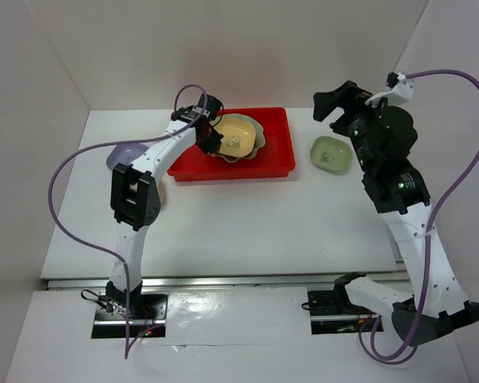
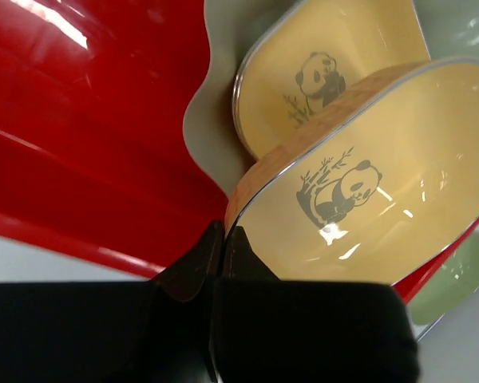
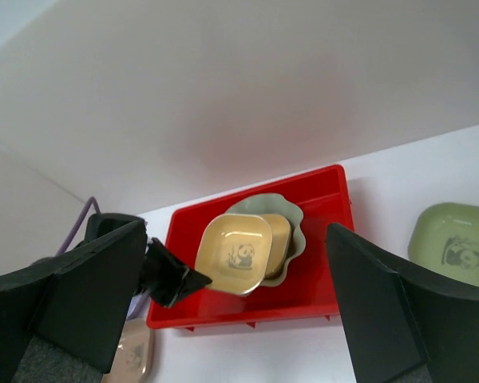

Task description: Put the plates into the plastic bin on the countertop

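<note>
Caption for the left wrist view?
Left pincer grips a yellow panda dish by its rim over the red bin.

My top camera looks down from behind, the red bin (image 1: 275, 148) toward 12 o'clock; left wrist views it very close, right wrist from farther off.

Six plates (image 1: 333, 153) (two yellow (image 3: 233, 254)), one bin (image 1: 275, 148)

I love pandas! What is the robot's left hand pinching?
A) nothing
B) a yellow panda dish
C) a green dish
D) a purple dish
B: the left gripper is shut on the rim of a yellow panda dish, held tilted over the red tray.
</note>
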Controlling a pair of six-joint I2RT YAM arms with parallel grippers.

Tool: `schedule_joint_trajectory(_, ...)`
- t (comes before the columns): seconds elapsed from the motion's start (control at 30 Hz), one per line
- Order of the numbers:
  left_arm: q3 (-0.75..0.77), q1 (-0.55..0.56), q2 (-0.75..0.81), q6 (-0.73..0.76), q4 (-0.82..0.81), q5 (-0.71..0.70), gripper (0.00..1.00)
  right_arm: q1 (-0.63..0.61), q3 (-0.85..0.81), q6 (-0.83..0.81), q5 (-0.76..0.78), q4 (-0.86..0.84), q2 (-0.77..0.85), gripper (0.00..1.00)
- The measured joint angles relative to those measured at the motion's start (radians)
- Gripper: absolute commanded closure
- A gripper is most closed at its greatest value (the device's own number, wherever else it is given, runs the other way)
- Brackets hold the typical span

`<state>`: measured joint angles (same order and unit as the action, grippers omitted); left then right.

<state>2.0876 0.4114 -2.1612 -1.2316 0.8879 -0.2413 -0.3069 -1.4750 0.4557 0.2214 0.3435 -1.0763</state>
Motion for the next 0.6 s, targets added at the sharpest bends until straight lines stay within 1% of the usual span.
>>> schedule_joint_trajectory(0.13,0.002,-0.017,-0.067,-0.057,-0.05,0.026,1.0,0.0,0.039,0.01,-0.001,0.013,0.006,0.0)
schedule_joint_trajectory(0.3,0.015,-0.037,-0.114,-0.089,-0.1,0.042,1.0,0.0,0.103,0.031,-0.005,0.029,0.006,0.0)
schedule_joint_trajectory(0.43,0.088,-0.051,-0.154,-0.097,-0.13,0.061,1.0,-0.001,0.129,0.042,-0.018,0.033,0.006,0.0)
schedule_joint_trajectory(0.53,0.151,-0.056,-0.186,-0.102,-0.163,0.068,0.87,-0.001,0.137,0.045,-0.021,0.032,0.006,0.0)
schedule_joint_trajectory(0.6,0.172,-0.06,-0.198,-0.098,-0.179,0.076,0.75,-0.001,0.143,0.045,-0.022,0.032,0.007,0.0)
